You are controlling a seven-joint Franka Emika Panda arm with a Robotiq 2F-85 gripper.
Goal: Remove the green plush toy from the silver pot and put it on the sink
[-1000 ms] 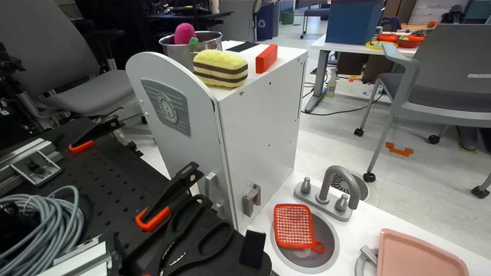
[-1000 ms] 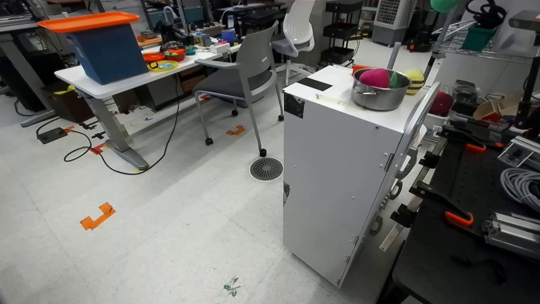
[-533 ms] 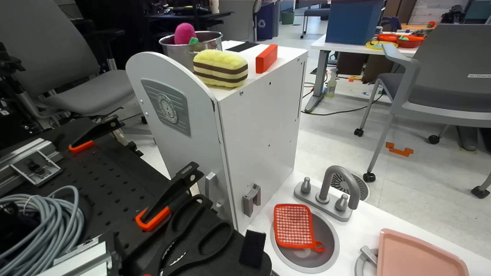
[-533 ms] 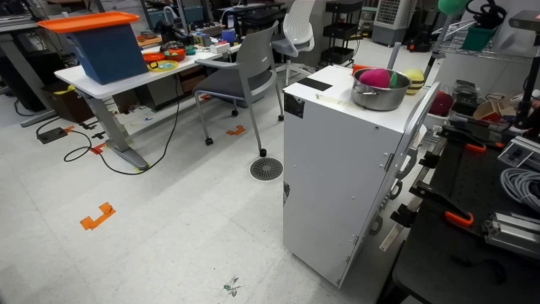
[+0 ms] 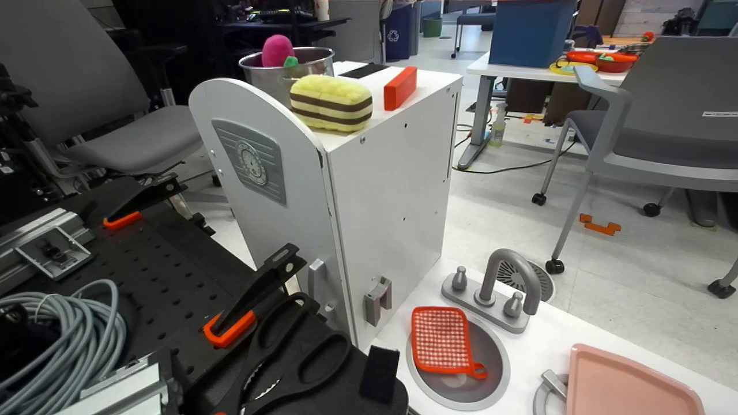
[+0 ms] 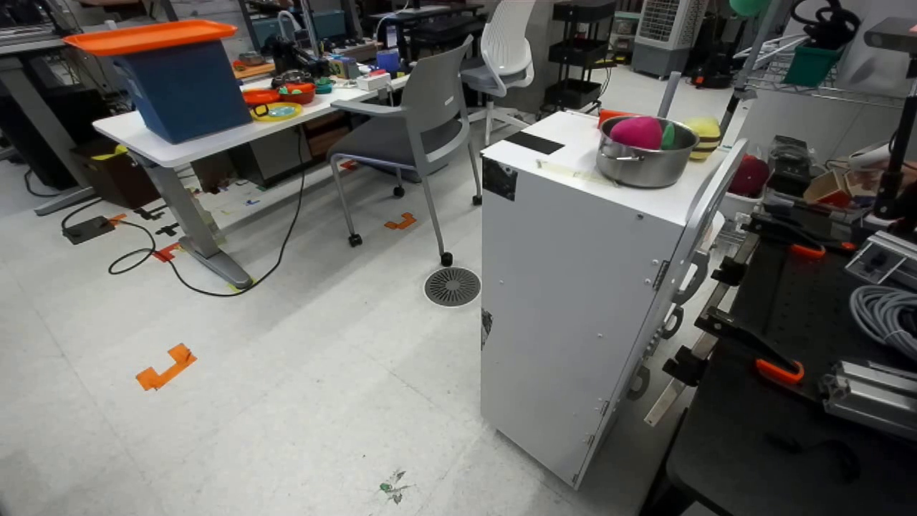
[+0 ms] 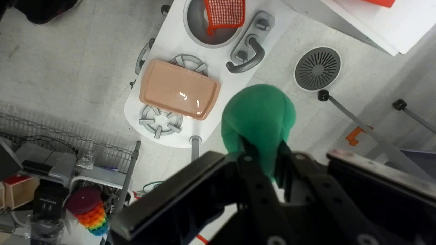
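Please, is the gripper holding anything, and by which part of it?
Yes: the green plush toy, pinched in the gripper by its lower part in the wrist view.

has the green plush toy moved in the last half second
Yes. In an exterior view, the green plush toy has moved left and slightly up in the picture, farther from the unmoved teal bin.

The gripper (image 7: 265, 146) juts up from the bottom of the wrist view, its body dark and partly blurred. Its two black fingers (image 7: 250, 153) stand close together, a narrow gap between them, their tips pinched onto the green plush toy (image 7: 259, 109).
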